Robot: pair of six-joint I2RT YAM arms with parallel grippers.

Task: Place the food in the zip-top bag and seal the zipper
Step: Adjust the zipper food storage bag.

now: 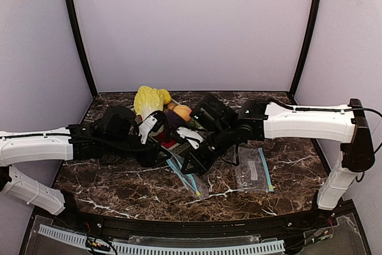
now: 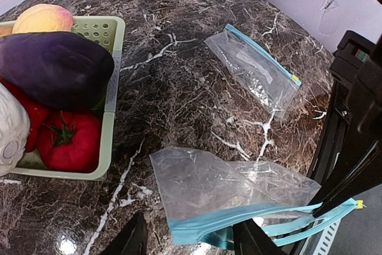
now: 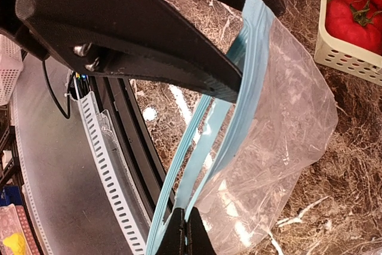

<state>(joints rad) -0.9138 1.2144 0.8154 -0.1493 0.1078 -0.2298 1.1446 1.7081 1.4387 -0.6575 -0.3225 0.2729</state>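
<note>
Crosswise, purple eggplant (image 2: 54,67) atop green basket (image 2: 106,147).

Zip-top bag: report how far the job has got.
Done: nothing bagged; eggplant and peach sit in the basket. In hand: right gripper pinches the blue zipper edge of the bag, left gripper open astride it. Left: load food, seal.

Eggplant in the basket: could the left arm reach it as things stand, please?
Probably yes: the eggplant lies uncovered on top in the basket, beside the left gripper, whose open fingers straddle the edge of the bag.
</note>
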